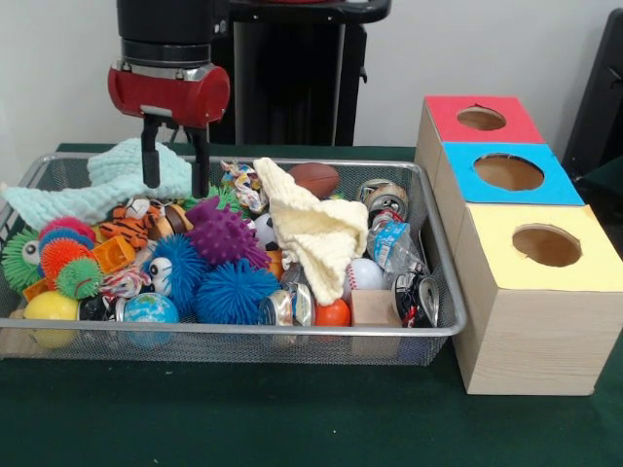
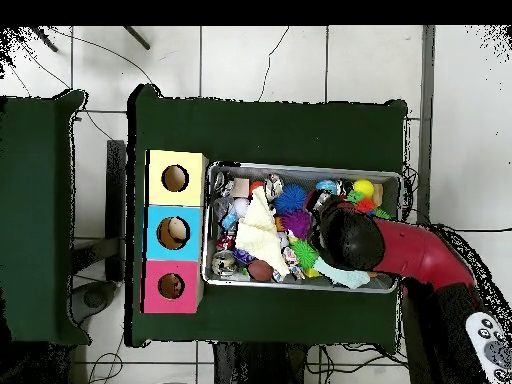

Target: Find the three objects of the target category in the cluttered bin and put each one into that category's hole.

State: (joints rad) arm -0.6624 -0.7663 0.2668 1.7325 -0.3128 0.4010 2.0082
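Observation:
The wire-mesh bin (image 1: 243,332) is packed with toys. It also shows in the overhead view (image 2: 300,168). An orange black-striped plush tiger (image 1: 133,228) lies at the bin's left, partly buried. A brownish piece (image 1: 175,220) next to it may be another plush; I cannot tell. No third plush shows. My gripper (image 1: 175,185) hangs open and empty well above the toys, its fingers (image 1: 151,165) in front of a mint knitted cloth (image 1: 117,173). From overhead the arm's head (image 2: 345,238) hides the gripper and the tiger.
Three wooden boxes with holes stand right of the bin, topped red (image 1: 482,119), blue (image 1: 507,172) and yellow (image 1: 546,246). A purple spiky ball (image 1: 222,234), blue spiky balls (image 1: 234,292) and a cream knitted cloth (image 1: 316,230) crowd the bin's middle.

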